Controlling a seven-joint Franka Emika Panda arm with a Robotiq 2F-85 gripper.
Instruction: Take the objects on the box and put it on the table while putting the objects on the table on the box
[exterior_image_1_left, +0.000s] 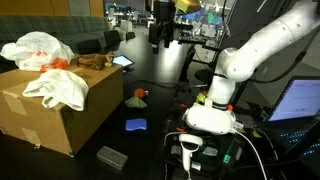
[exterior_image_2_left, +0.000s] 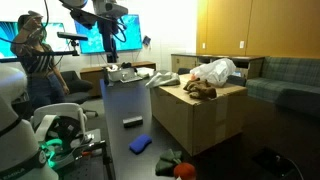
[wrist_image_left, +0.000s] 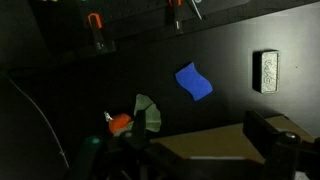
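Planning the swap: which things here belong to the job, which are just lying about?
Job: large brown cardboard box, white plastic bag, white cloth, brown lump on it; blue pad, grey block, orange-green toy on black table.
About: open laptop, grey sofa.

An exterior view's edge crops the box (exterior_image_1_left: 45, 115).

Both exterior views flank the box (exterior_image_1_left: 40, 120) (exterior_image_2_left: 200, 120); wrist looks down.
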